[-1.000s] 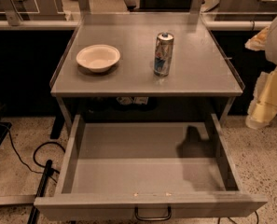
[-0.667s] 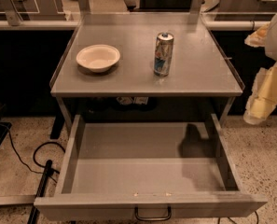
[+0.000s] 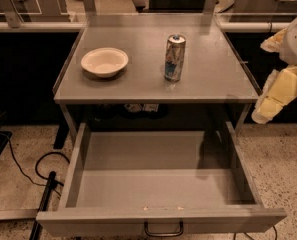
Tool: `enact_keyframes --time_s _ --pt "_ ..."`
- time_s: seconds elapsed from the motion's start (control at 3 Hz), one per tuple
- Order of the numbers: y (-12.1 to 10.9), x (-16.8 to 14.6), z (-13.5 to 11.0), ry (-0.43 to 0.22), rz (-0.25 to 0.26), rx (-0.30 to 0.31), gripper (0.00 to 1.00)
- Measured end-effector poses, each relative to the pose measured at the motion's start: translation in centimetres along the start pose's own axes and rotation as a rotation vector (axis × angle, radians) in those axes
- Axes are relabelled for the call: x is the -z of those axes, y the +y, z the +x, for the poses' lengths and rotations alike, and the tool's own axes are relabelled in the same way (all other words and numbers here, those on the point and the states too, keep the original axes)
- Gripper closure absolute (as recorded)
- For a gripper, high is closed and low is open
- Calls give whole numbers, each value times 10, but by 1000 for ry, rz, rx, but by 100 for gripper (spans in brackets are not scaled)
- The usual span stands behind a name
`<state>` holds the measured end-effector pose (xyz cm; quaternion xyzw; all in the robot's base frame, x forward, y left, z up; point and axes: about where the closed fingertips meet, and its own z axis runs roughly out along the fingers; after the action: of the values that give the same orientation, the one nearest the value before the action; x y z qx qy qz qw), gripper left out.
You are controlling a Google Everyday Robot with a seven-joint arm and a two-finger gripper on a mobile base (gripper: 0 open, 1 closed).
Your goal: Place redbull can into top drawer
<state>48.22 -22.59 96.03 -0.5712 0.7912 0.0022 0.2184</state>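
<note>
The redbull can (image 3: 174, 58) stands upright on the grey tabletop (image 3: 138, 79), right of centre. The top drawer (image 3: 158, 184) is pulled fully open below the tabletop and nothing lies in it; its dark loop handle (image 3: 163, 230) shows at the bottom front. My gripper (image 3: 274, 100) is a cream shape at the right edge, beside the table's right front corner, well to the right of the can and a little lower in the view. It holds nothing that I can see.
A shallow cream bowl (image 3: 104, 61) sits on the tabletop left of the can. Black cables and a dark pole (image 3: 40, 194) lie on the speckled floor left of the drawer. Rails and other furniture stand behind the table.
The arm at the right edge has edged slightly up and to the left. The can, bowl and drawer have not moved.
</note>
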Motion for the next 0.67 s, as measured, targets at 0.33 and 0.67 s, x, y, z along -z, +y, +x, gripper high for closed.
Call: enact_keyframes --time_s 0.33,0.67 --pt "0 0 0 0 0 0 0" --pt "-12 -27 7 -81 -4 -71 0"
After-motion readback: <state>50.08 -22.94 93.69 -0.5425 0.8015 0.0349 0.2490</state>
